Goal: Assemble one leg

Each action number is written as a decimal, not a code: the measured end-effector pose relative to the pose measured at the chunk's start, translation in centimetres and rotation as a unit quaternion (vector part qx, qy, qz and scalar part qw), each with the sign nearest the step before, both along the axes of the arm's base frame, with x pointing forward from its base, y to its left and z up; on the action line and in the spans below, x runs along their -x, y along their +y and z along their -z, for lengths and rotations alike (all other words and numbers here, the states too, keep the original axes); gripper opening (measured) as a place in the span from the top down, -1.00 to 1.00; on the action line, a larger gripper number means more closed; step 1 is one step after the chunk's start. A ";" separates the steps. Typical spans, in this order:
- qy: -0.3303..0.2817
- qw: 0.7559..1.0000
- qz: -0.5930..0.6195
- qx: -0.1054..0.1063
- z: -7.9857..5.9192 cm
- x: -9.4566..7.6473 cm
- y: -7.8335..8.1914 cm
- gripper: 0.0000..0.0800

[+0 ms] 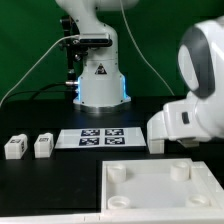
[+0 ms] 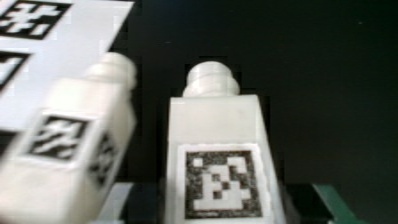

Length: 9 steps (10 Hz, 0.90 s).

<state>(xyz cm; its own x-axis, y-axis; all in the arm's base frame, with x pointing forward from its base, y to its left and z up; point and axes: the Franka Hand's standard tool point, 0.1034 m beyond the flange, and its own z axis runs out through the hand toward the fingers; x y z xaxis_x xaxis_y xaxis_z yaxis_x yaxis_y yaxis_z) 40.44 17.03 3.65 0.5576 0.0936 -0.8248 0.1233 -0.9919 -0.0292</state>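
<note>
Your fingers (image 2: 306,208) flank the leg (image 2: 217,150) and grip it; the second leg (image 2: 80,130) just beside them could get knocked over

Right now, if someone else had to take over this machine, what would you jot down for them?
Pincer: closed on one leg.
Second leg sits close beside it.
Two more legs lie at the exterior view's left of the marker board.
White panel: no leg on it.
Done: nothing fitted.
Left: carry, fit the leg.
</note>
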 end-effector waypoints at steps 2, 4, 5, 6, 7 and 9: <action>-0.019 0.999 -0.007 -0.030 -4.0 -3.2 -1.8 0.27; -0.154 0.986 0.001 -0.057 -8.7 -7.0 -4.1 0.27; -0.189 0.980 0.005 -0.056 -10.6 -7.3 -4.9 0.27; -0.236 0.970 0.009 -0.057 -12.2 -8.9 -5.0 0.27; -0.259 0.964 0.008 -0.057 -13.6 -9.3 -5.0 0.27; -0.355 0.932 0.013 -0.066 -13.3 -10.2 -4.9 0.27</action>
<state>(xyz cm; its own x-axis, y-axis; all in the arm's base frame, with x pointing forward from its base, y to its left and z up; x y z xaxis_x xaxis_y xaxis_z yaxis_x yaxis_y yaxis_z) 50.62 12.12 16.98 0.9623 0.1474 -0.2286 0.1347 -0.9884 -0.0704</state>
